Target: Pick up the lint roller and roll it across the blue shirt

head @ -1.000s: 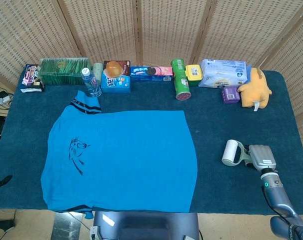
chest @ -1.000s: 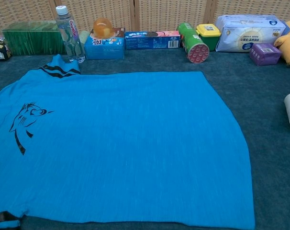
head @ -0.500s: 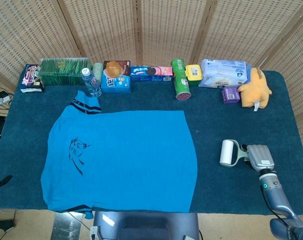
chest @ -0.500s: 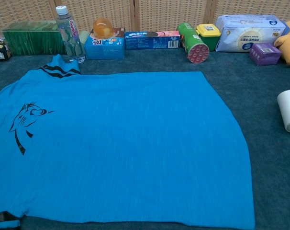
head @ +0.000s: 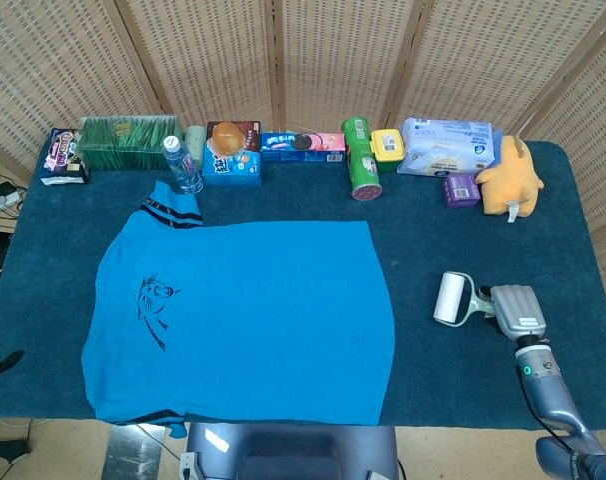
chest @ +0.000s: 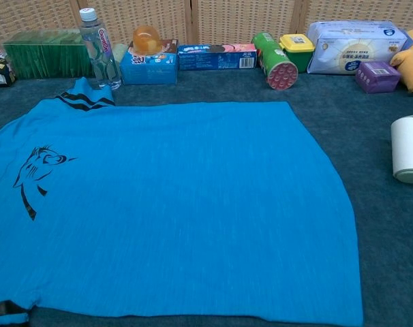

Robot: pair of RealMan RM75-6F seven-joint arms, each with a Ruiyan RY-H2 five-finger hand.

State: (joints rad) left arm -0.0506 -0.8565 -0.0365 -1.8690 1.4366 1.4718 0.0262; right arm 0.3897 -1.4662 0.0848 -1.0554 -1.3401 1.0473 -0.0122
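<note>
1. One right hand [head: 517, 310] grips the handle of one lint roller [head: 450, 298]; its fingers are wrapped round the handle, and the white roll sticks out past the fingertips toward the shirt.
2. One blue shirt [head: 243, 315] lies flat on the table [head: 463, 240], near the roll but apart from it, on the side away from the hand.
3. The left hand shows only in part, at the left edge of the head view.
4. One water bottle [head: 182, 164] stands at the shirt's sleeve, well apart from the fingers.

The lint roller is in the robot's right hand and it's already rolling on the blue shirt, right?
Not quite. The right hand does hold the lint roller, but the head view shows it over the bare tablecloth, apart from the blue shirt.
</note>
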